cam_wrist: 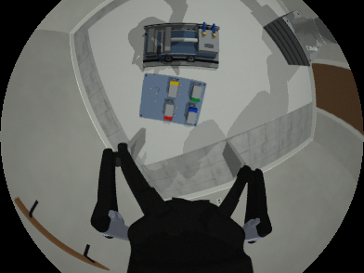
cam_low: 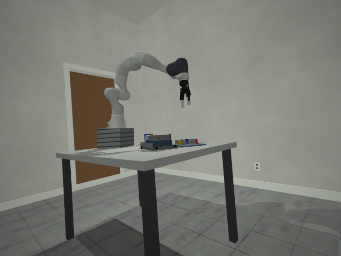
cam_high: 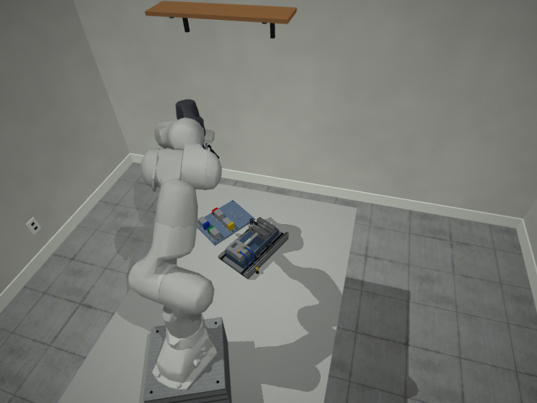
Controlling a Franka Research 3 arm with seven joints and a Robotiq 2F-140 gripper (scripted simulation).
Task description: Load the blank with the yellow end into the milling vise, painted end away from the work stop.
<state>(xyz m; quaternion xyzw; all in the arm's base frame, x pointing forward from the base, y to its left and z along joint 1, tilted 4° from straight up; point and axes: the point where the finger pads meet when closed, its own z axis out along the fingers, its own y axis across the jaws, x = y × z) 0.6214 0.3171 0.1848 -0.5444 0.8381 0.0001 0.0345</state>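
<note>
A: Gripper hung high over the table, well above everything on it, fingers spread wide and nothing between them. Wrist view looked straight down past both fingers at the work.

B: Nearest thing beneath it?

A: Blue infeed plate, four blanks on it. Yellow-ended blank lay midway along the plate's edge nearest the vise, flat, untouched. Red-ended blank beside it; green-ended blank and blue-ended blank in the other column. All inside the plate's edges as far as could be made out.

B: And beyond the plate?

A: Milling vise, just beside the plate, slot between the jaws apparently vacant. Hoses stood at one end block; judged the opposite block to be the fixed jaw. Work stop too small to pick out.

B: Step in hand?

A: First one, by my reading: approach not begun, no blank picked. Next move called for a long descent onto the yellow-ended blank, fingers straddling its long sides, taking care not to nudge the red one alongside. Painted end would then have to point away from the stop.
</note>
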